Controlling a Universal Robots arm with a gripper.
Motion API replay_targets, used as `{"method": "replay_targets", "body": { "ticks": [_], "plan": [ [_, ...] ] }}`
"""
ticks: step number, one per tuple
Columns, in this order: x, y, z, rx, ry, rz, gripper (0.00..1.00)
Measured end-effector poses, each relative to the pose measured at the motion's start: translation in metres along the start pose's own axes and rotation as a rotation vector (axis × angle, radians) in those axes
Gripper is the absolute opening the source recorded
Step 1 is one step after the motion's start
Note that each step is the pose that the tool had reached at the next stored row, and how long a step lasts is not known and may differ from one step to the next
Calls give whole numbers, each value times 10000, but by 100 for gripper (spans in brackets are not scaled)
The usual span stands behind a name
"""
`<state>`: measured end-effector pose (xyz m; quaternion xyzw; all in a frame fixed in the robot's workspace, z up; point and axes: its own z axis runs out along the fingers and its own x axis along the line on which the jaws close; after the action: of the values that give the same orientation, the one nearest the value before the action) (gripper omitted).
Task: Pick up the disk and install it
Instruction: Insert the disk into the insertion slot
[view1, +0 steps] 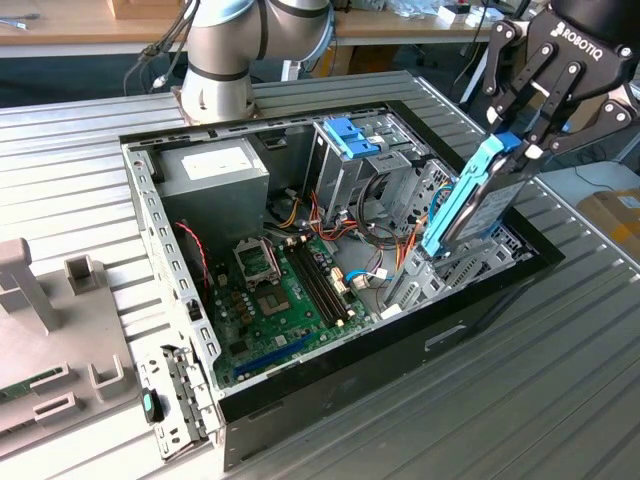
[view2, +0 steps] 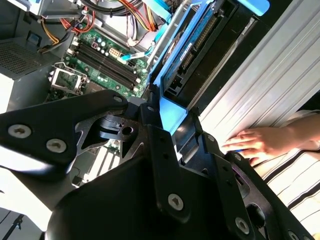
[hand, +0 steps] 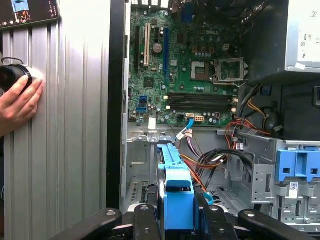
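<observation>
The disk (view1: 468, 203), a dark drive in a light-blue carrier frame, hangs steeply tilted over the open computer case (view1: 160, 232), at the exterior view's right. My gripper (view1: 516, 146) is shut on its upper end. Its lower end dips toward the metal bay (view1: 455, 272) by the case's side wall; whether they touch I cannot tell. In the first wrist view the blue carrier (hand: 177, 186) stands edge-on between my fingers (hand: 146, 220). In the second wrist view the disk (view2: 197, 47) stretches away from my gripper (view2: 172, 120).
Inside the case lie a green motherboard (view1: 290, 290), a grey power supply (view1: 215, 165), loose cables (view1: 375, 235) and a tall metal drive cage with a blue-tabbed bracket (view1: 352, 135). A person's hand (hand: 20, 102) rests on the ribbed table beside the case. A grey fixture (view1: 60, 330) sits at the exterior view's left.
</observation>
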<state>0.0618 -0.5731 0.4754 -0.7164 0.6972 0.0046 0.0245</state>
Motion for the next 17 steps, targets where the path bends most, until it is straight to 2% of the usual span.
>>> {"method": "replay_targets", "body": {
  "ticks": [3, 4, 10, 14, 17],
  "plan": [
    [2, 6, 49, 5, 32, 112, 36],
    [2, 6, 54, 8, 37, 220, 36],
    [-17, 9, 68, 9, 36, 230, 36],
    [-14, 4, 153, 9, 36, 231, 36],
    [-13, -3, 186, 9, 38, 231, 36]
  ]
}}
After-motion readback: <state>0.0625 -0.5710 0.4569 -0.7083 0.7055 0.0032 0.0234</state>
